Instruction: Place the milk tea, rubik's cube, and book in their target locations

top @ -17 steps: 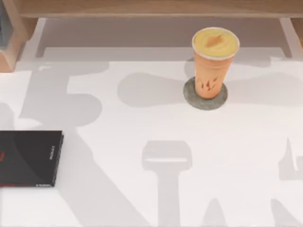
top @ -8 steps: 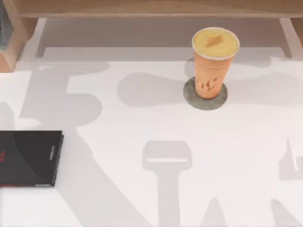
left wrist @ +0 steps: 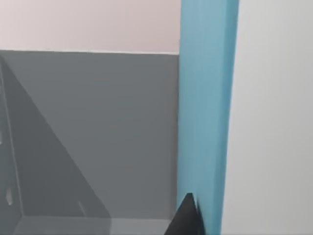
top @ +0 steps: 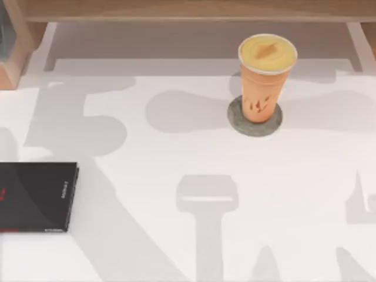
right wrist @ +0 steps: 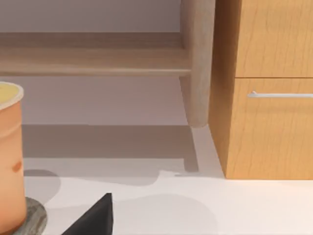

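Nothing moved: milk tea (top: 262,82) stays on its coaster (top: 255,125) at one o'clock; my end effectors' grip I cannot tell.

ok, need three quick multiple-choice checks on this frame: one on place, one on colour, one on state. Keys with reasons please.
1. The milk tea stands on:
A. a round grey coaster
B. the black book
C. a wooden shelf

2. The book in the left wrist view is:
A. red
B. teal-blue
C. black

3. The milk tea is:
A. tipped over
B. upright
C. lifted

A: the coaster's rim rings the cup base.
B: a teal-blue cover runs up that view.
B: the cup's round top faces up, base on the coaster.
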